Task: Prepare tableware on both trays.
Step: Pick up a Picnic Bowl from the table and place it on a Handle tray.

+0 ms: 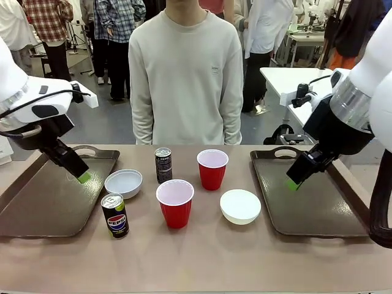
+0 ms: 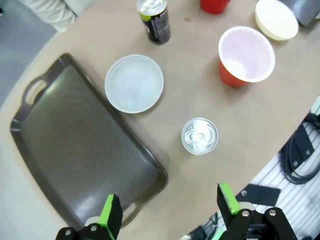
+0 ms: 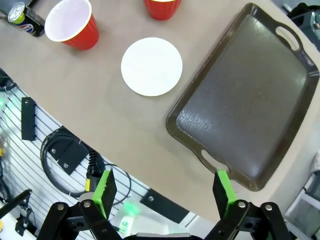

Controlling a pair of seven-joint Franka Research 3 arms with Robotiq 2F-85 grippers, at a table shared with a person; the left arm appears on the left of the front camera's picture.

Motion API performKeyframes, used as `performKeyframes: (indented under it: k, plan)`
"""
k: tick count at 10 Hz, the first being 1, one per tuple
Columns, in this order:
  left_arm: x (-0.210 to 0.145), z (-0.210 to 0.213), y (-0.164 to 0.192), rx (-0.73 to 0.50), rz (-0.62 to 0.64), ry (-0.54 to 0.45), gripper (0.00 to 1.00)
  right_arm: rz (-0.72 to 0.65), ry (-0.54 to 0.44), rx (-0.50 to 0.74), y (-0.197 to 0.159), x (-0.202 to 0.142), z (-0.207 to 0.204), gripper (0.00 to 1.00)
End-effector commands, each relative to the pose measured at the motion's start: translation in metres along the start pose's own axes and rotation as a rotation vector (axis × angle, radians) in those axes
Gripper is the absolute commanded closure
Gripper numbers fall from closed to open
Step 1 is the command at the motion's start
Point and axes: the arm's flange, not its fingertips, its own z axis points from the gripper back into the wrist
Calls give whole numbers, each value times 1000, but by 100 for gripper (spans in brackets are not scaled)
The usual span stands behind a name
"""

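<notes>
Two dark brown trays lie at the table's sides, the left tray (image 1: 43, 202) (image 2: 75, 145) and the right tray (image 1: 312, 196) (image 3: 250, 100), both bare. Between them stand a white bowl (image 1: 124, 182) (image 2: 134, 83), a second white bowl (image 1: 240, 206) (image 3: 151, 66), two red cups (image 1: 175, 203) (image 1: 212, 168) (image 2: 246, 56) (image 3: 72, 23), a slim black can (image 1: 163, 165) (image 2: 155, 19) and a Pepsi can (image 1: 114, 215) (image 2: 199, 135). My left gripper (image 1: 82, 177) (image 2: 169, 210) hovers open over the left tray's inner edge. My right gripper (image 1: 293, 184) (image 3: 165, 190) hangs open above the right tray's inner part.
A person in a light sweatshirt (image 1: 187, 73) stands at the far edge of the table, hands out of sight. Other people and a white table (image 1: 294, 79) are behind. Cables (image 3: 70, 150) hang below the table's near edge.
</notes>
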Motion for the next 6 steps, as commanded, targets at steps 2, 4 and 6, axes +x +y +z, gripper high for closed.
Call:
performKeyframes:
  k: [2, 4, 6]
  plan:
    - [9, -21, 2, -20, -8, 6, 0, -15, 31, 23, -11, 9, -21, 0]
    - [-6, -10, 30, -179, 106, -41, 0, -47, -3, 213, -29, 0, -21, 0]
    - [-47, -8, 70, -449, 223, -214, 0, -149, -73, 480, -73, -35, -39, 0]
